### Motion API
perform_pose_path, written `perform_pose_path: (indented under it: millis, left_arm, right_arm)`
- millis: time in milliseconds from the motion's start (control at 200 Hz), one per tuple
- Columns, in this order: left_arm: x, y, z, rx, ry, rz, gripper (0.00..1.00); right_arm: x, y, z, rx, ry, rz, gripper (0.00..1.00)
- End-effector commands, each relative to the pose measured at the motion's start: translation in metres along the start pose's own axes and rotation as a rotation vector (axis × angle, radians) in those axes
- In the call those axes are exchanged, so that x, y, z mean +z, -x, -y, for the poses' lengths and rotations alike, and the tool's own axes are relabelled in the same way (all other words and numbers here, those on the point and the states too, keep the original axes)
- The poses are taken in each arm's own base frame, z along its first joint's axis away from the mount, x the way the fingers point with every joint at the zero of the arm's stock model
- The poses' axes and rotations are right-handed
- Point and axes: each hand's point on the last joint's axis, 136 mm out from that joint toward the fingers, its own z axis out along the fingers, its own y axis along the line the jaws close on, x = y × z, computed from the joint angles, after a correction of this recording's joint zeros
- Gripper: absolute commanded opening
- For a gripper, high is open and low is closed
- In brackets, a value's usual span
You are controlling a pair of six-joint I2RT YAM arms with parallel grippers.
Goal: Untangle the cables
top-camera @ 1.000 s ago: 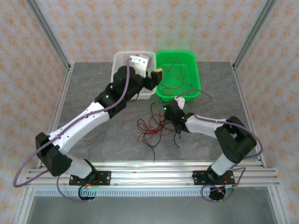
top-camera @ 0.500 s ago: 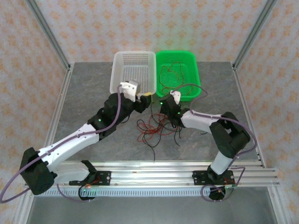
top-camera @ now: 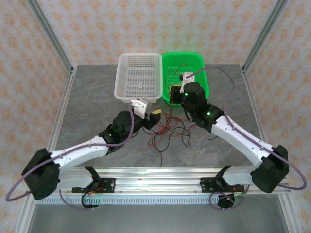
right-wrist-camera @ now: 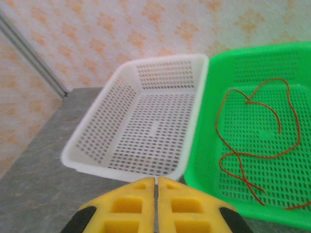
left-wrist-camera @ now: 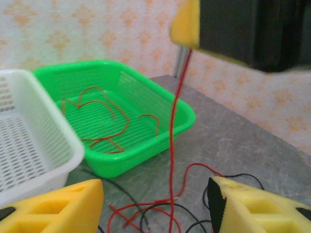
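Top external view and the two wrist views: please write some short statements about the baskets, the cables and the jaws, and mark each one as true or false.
1. The white basket stands directly left of the green basket. True.
2. Red cables lie in the white basket. False: they lie in the green basket.
3. The jaws of the right gripper stand wide open. False: they are shut, and a red cable hangs straight down from them.
4. A tangle of red and black cables lies on the table in front of the baskets. True.
5. The jaws of the left gripper are open, one on each side of the hanging red cable. True.
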Motion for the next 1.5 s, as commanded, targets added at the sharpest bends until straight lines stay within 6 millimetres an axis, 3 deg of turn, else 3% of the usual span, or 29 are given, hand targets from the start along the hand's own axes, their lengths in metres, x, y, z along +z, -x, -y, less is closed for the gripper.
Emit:
perform_pose_path:
  millis: [0,200,320,621,986,1151,1266,1361,1492]
  left_arm:
    - [0.012,0.023,0.027,0.050,-0.128,0.136,0.59]
    - [0.047,0.001,0.058,0.046,-0.281,0.097,0.55]
    - [0.062,-0.023,0.062,0.026,-0.299,0.051,0.48]
    - [0.075,-0.071,0.017,0.004,-0.062,-0.035,0.22]
    - [0.057,-0.103,-0.017,-0.035,0.112,-0.117,0.21]
    - [0.045,-0.105,-0.018,-0.072,0.107,-0.109,0.22]
    - [0.036,-0.102,-0.016,-0.084,0.091,-0.098,0.25]
    - [0.030,-0.088,-0.009,-0.084,0.052,-0.062,0.34]
    - [0.022,-0.054,0.008,-0.062,-0.033,0.006,0.47]
  right_arm:
    - [-0.019,0.018,-0.014,-0.038,0.070,-0.012,0.00]
    - [-0.040,0.053,-0.033,-0.044,0.141,0.029,0.00]
    - [-0.049,0.071,-0.039,-0.049,0.154,0.056,0.00]
    - [-0.075,0.115,-0.046,-0.041,0.153,0.134,0.00]
    - [-0.093,0.158,-0.043,-0.048,0.088,0.222,0.00]
    - [-0.094,0.181,-0.037,-0.072,0.020,0.281,0.00]
    - [-0.083,0.190,-0.036,-0.088,-0.012,0.293,0.00]
    - [-0.074,0.192,-0.037,-0.096,-0.011,0.277,0.00]
    - [-0.070,0.193,-0.044,-0.102,0.015,0.262,0.00]
